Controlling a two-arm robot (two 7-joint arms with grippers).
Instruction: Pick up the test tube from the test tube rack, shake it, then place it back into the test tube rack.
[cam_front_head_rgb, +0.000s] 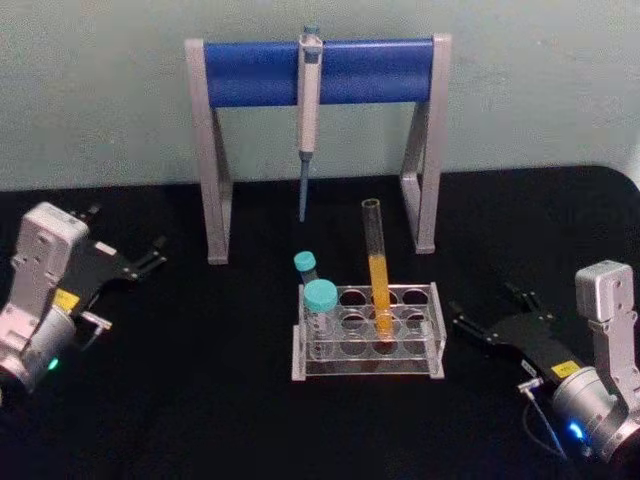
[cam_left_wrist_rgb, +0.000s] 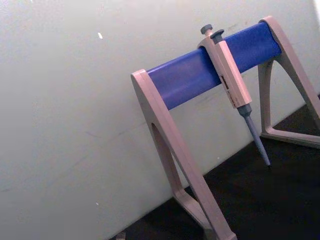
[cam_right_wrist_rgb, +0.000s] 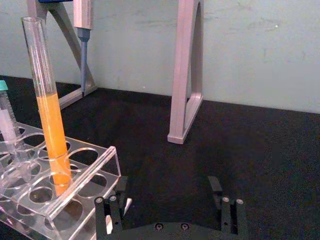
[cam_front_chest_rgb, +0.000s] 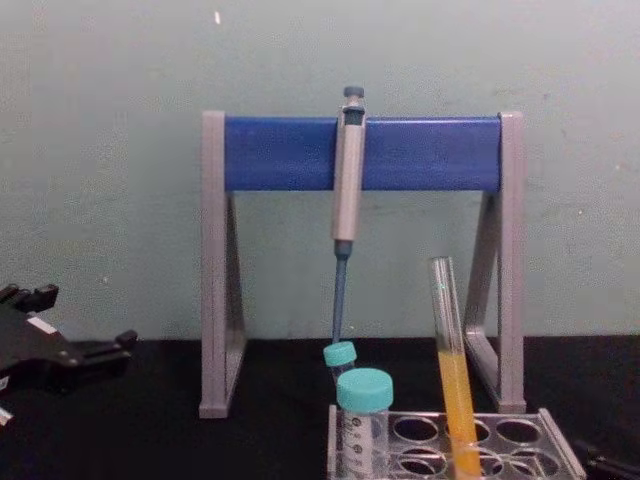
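Resting near the table's right edge, the right gripper (cam_front_head_rgb: 478, 327) has its fingers spread apart and empty, beside the test tube rack (cam_front_head_rgb: 368, 362). Leaning in a middle hole, the test tube (cam_front_head_rgb: 377, 270) looks light, slick and breakable; grasp its bare glass above the liquid. The left gripper (cam_front_head_rgb: 150, 256) sits parked near the left edge; it is open.

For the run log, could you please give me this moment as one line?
test tube: upright in test tube rack | left hand: open, idle left of the rack | right hand: open, right of the rack
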